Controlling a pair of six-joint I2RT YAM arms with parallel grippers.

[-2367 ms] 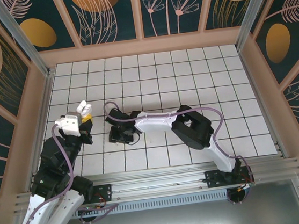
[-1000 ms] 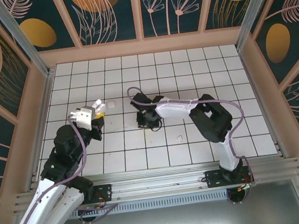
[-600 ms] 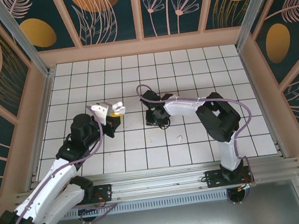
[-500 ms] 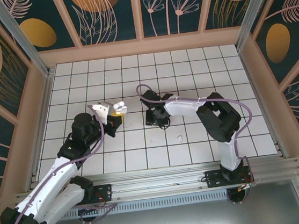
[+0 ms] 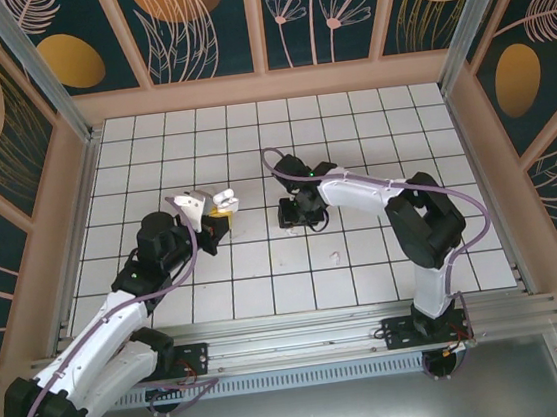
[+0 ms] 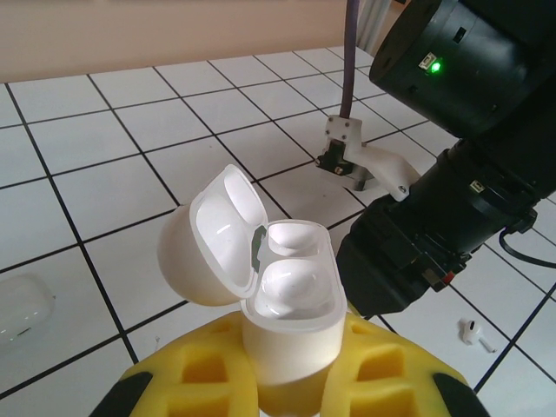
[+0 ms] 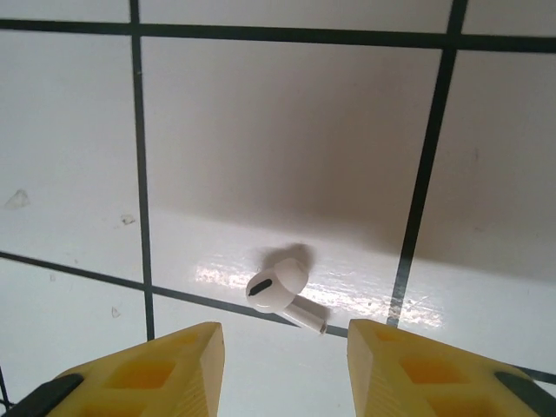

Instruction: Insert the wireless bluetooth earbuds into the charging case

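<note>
My left gripper [image 6: 291, 369] is shut on the white charging case [image 6: 288, 300], held upright between its yellow fingers [image 6: 395, 373]. The lid is flipped open to the left and both wells look empty. From above, the left gripper [image 5: 216, 212] and the charging case [image 5: 221, 197] sit left of centre. My right gripper [image 7: 282, 337] hangs open just above the tiles. One white earbud [image 7: 280, 287] lies on the floor between its fingertips, untouched. From above, the right gripper [image 5: 299, 212] is a short way right of the case. Another earbud [image 5: 335, 257] [image 6: 473, 332] lies loose nearer the front.
A second white rounded case [image 6: 22, 304] lies on the tiles to the left of the held one. The black right arm [image 6: 452, 217] is close beside the held case. Wooden walls [image 5: 74, 181] fence the tiled floor [image 5: 350, 130].
My left arm has swung the open case rightward toward the centre. My right gripper has moved right and opened its jaws over an earbud.
</note>
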